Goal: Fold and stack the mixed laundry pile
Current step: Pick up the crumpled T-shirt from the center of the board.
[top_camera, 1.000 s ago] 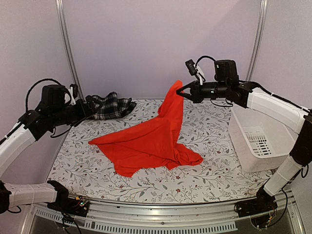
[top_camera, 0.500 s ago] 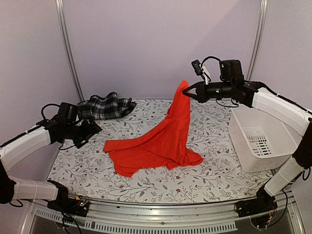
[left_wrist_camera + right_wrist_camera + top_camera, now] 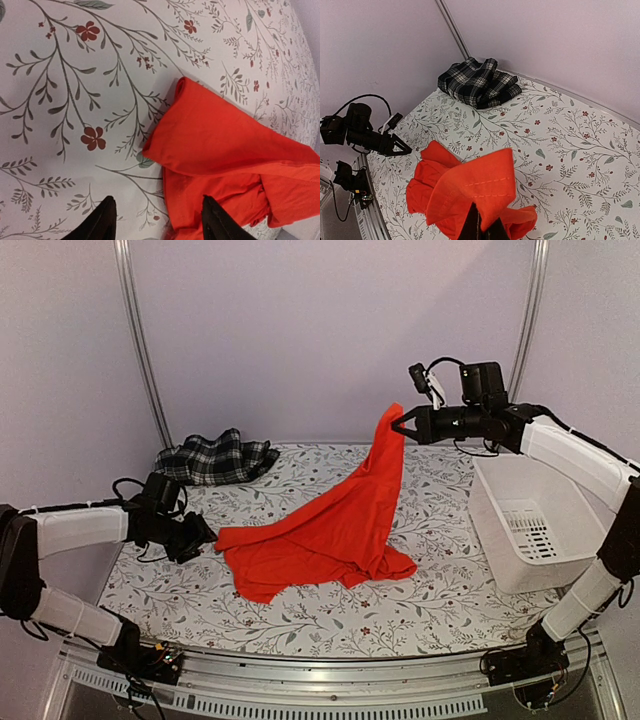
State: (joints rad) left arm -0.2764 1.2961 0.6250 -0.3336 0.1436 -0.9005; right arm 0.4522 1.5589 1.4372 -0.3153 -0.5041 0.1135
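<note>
The floral table cover [image 3: 450, 590] is taking up most of the scene, with the white basket [image 3: 515, 575] sitting at its right edge. The red shirt [image 3: 320, 535] is the biggest thing in play. One end is hanging high in the air while the rest is draping down and lying bunched on the middle of the cover. The plaid garment [image 3: 218, 458] is lying crumpled at the back left corner, well apart from the shirt, and nobody is handling it.

The right gripper [image 3: 399, 425] is pinching the raised end of the shirt, its jaws closed tight on the cloth. The left gripper [image 3: 203, 536] is sitting low on the cover at the shirt's left corner. In the wrist view its fingers [image 3: 106, 222] are standing apart, and the rolled red edge is lying only partly between them, against one side.

That is what is worrying me. If those jaws are closing now, they look likely to catch a sliver of hem or a doubled layer, or to nip the table cover along with it. Any further pull from the right arm could draw that corner out of the gap, or drag the cover and the bunched cloth along.
</note>
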